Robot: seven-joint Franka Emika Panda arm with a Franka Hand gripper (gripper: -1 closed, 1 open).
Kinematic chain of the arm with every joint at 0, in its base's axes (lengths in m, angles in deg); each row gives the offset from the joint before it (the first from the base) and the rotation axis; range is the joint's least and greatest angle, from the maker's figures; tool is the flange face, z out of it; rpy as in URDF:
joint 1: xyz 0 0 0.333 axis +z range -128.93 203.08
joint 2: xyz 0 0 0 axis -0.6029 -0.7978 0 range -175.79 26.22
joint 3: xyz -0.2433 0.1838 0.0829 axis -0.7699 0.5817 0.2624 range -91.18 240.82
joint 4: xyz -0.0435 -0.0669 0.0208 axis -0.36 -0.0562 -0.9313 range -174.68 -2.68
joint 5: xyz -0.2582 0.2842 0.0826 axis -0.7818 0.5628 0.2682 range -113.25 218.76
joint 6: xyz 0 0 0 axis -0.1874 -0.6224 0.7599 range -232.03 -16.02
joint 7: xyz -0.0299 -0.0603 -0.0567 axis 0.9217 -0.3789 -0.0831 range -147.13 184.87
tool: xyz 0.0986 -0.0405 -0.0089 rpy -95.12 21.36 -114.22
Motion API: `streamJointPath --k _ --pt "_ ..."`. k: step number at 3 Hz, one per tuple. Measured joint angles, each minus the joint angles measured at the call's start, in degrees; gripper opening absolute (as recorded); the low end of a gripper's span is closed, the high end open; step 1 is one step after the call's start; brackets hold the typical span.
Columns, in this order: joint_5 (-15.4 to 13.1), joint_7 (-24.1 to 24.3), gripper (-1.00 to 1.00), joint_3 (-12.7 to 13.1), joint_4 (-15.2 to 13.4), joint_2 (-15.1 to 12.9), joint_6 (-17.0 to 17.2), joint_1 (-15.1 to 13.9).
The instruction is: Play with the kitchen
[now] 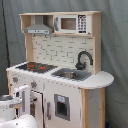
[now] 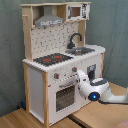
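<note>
The kitchen [image 1: 62, 52] is a tall white and light-wood toy unit, also seen in the second exterior view [image 2: 55, 37]. It has a red-ringed black hob [image 1: 36, 66], a black faucet [image 1: 83, 59] over a sink [image 1: 70, 75], a grey hood [image 1: 39, 29] and a microwave cabinet [image 1: 72, 23]. My white arm reaches to its front. The gripper [image 2: 79, 77] is right at the upper right edge of the windowed oven door [image 2: 62, 95], just below the knobs. In the first exterior view the gripper [image 1: 23, 94] shows at the lower left, against the oven front.
A grey curtain [image 1: 115, 50] hangs behind the kitchen. The kitchen stands on a light wooden surface [image 2: 100, 114]. A lower cabinet door with a dark window [image 1: 61, 106] sits under the sink. My arm's body [image 2: 97, 90] stretches across the second exterior view's lower right.
</note>
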Motion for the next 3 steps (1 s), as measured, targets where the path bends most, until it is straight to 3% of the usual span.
streamJointPath --k 1,2,3 --pt "0.0 -2.11 -1.0 -1.09 1.65 0.21 1.43 2.09" --pt "0.0 -2.11 1.0 -1.09 1.58 0.21 1.76 2.63" --pt "0.0 -2.27 1.0 -1.09 1.44 0.21 3.11 4.38"
